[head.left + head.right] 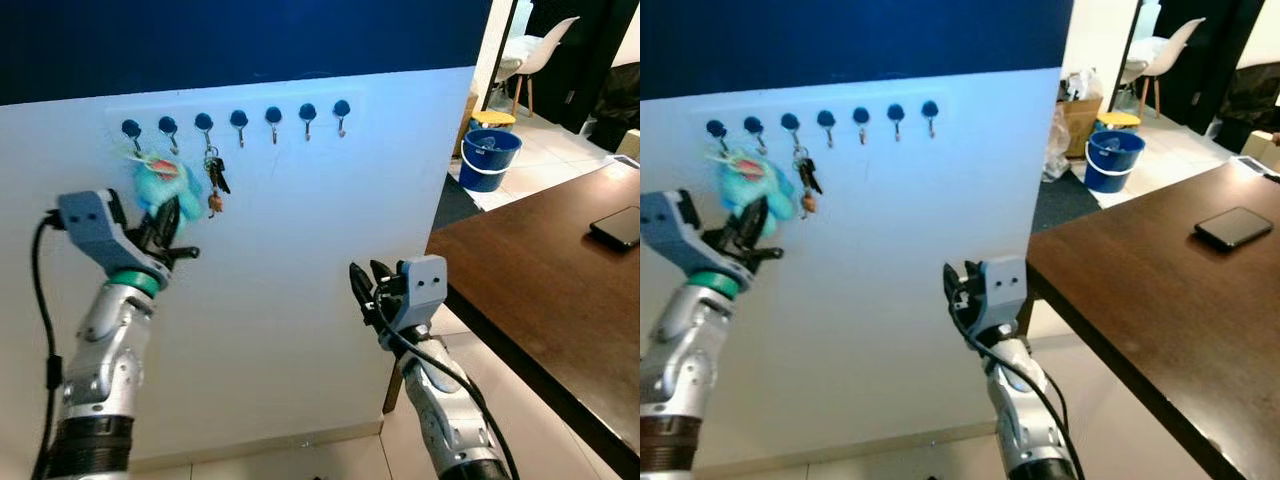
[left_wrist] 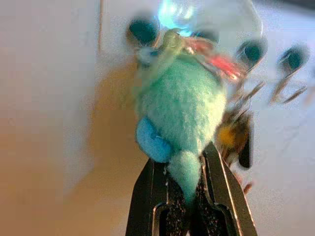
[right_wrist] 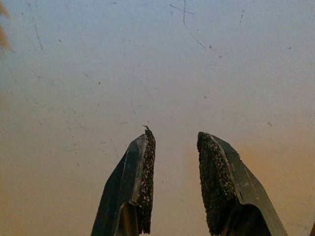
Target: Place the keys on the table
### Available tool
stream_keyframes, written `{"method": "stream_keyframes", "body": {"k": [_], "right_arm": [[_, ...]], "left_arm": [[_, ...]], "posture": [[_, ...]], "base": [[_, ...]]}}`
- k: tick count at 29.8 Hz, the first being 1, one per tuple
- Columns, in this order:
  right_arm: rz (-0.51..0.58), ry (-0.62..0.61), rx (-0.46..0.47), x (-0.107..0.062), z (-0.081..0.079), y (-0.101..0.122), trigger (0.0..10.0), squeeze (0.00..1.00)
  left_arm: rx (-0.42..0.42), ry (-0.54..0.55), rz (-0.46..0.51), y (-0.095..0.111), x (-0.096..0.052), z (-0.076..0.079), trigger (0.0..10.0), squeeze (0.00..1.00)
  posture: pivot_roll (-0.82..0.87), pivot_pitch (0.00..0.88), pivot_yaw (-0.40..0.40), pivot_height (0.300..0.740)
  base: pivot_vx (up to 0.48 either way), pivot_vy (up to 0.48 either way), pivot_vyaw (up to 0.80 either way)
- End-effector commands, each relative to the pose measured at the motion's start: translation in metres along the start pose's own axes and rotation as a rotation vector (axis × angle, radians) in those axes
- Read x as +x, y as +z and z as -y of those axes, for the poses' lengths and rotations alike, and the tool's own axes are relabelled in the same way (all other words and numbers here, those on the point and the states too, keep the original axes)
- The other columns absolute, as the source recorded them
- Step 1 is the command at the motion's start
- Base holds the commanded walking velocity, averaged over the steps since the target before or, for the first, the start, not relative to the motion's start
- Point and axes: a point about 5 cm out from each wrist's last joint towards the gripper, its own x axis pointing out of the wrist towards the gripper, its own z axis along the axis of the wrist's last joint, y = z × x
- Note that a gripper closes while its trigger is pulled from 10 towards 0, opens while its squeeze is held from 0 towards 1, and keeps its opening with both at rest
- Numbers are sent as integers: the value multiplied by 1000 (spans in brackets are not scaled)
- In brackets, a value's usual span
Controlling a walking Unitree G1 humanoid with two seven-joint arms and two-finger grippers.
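Observation:
A teal plush keychain (image 1: pixel 160 182) hangs from a hook at the left end of a row of blue hooks (image 1: pixel 273 115) on the white wall. My left gripper (image 1: pixel 168 218) is raised to it and shut on the plush's lower tail (image 2: pixel 183 169). A second bunch of keys (image 1: pixel 215 180) with a black fob hangs from the third hook, just right of the plush. My right gripper (image 1: pixel 364 288) is held low in front of the wall, open and empty, its pads (image 3: pixel 146 167) facing the bare surface. The dark brown table (image 1: pixel 530 280) stands to the right.
A black phone (image 1: pixel 618 227) lies on the table's far right part. A blue bucket (image 1: pixel 489 157) stands on the tiled floor beyond the wall's edge, with a white chair (image 1: pixel 540 55) farther back. The table's near edge runs close to my right arm.

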Motion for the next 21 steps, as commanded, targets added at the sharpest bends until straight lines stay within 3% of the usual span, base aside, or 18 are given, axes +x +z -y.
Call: {"method": "stream_keyframes", "body": {"k": [1,4,9,14,17,19,20,21], "right_arm": [[-21,6,8,-2,-4,-5,10000,0],[-21,7,10,-1,-5,-5,10000,0],[-20,5,12,-2,-5,-5,10000,0],[-21,3,11,-3,-4,-6,10000,0],[-25,2,11,-4,-4,-6,10000,0],[-29,2,10,-6,-4,-7,10000,0],[-43,8,-5,-11,-1,-10,10000,0],[-43,8,-5,-11,-1,-10,10000,0]], "left_arm": [[14,-55,39,10,-3,-1,0,0],[15,-78,48,14,-4,0,0,0],[-27,-81,196,43,-4,-5,0,0],[-68,-56,271,57,-7,-12,0,0],[-70,-92,272,63,-13,-15,0,0],[-47,-155,241,64,-21,-13,0,0],[95,-324,12,41,-56,-1,0,0],[95,-324,12,41,-56,-1,0,0]], "posture": [[-162,65,136,740],[-162,65,136,740],[-159,66,140,740],[-158,71,139,740],[-151,75,135,740],[-151,75,135,740],[-151,73,136,740],[-151,73,136,740]], "base": [[0,0,0],[0,0,0],[0,0,0],[0,0,0],[0,0,0],[0,0,0],[0,0,0],[0,0,0]]}}
